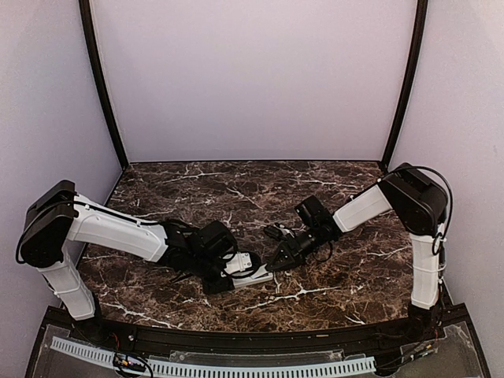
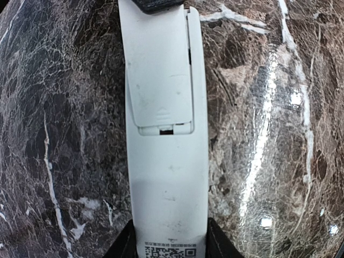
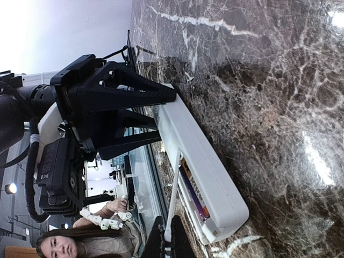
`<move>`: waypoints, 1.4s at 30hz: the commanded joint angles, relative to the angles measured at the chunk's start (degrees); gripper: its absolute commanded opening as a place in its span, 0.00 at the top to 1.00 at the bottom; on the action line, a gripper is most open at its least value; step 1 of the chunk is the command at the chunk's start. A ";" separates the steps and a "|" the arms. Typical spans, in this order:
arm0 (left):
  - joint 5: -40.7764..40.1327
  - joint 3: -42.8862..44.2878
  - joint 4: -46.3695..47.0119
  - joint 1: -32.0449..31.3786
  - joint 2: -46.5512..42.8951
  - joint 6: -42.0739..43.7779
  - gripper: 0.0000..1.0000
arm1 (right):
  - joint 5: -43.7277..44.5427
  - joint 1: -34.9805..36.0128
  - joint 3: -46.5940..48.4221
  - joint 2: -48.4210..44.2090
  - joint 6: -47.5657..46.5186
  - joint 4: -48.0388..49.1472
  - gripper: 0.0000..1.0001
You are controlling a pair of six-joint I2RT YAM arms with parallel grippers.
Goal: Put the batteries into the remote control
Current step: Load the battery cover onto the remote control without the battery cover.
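Now the left fingers [image 2: 123,250] are clamped on the two long sides of the remote control [image 2: 169,177], at its left end. The remote lies flat on the bench [image 2: 269,134], back side up, near the front edge and about in the middle. The right fingers [image 3: 159,246] are shut together at the right end. They look to be pinching the thin end of the white lid [image 2: 158,80] over the battery slot.

The left wrist view looks straight down on the lid. It sits a bit crooked on the back, with a small dark gap at one edge, and it hides what is under it. The right wrist view looks from the side. It shows the lid lifted like a flap and a battery [image 3: 194,200] lying in the slot below it.

From the top, the left arm [image 1: 118,228] and the right arm [image 1: 362,209] meet in the middle, and the black fingers cover most of the remote. Past the bench, the right wrist view catches a person [image 3: 64,247].
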 commanded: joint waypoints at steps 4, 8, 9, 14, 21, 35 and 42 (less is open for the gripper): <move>0.62 -0.15 -4.72 0.14 1.96 0.61 0.66 | 0.78 0.37 -1.77 2.23 2.45 3.83 1.00; 1.90 0.05 -4.89 0.15 2.13 0.52 0.66 | 0.82 0.33 -3.04 3.16 5.81 8.41 1.00; 2.32 0.17 -4.98 0.15 2.17 0.52 0.66 | 0.91 0.44 -3.23 3.32 6.25 8.94 1.00; 2.98 0.87 -5.32 0.15 2.54 0.25 0.66 | 1.77 0.70 -4.06 3.61 7.53 10.23 1.00; 4.94 2.95 -1.53 0.15 2.59 -0.59 0.52 | 3.17 0.81 -4.07 3.79 7.82 10.18 1.00; 8.11 2.01 22.49 0.15 3.42 -2.13 0.61 | 4.79 0.81 -3.56 4.31 4.99 7.18 1.00; 8.09 1.97 24.28 0.15 5.63 -1.91 0.78 | 4.97 0.81 -3.68 4.38 4.76 7.43 1.00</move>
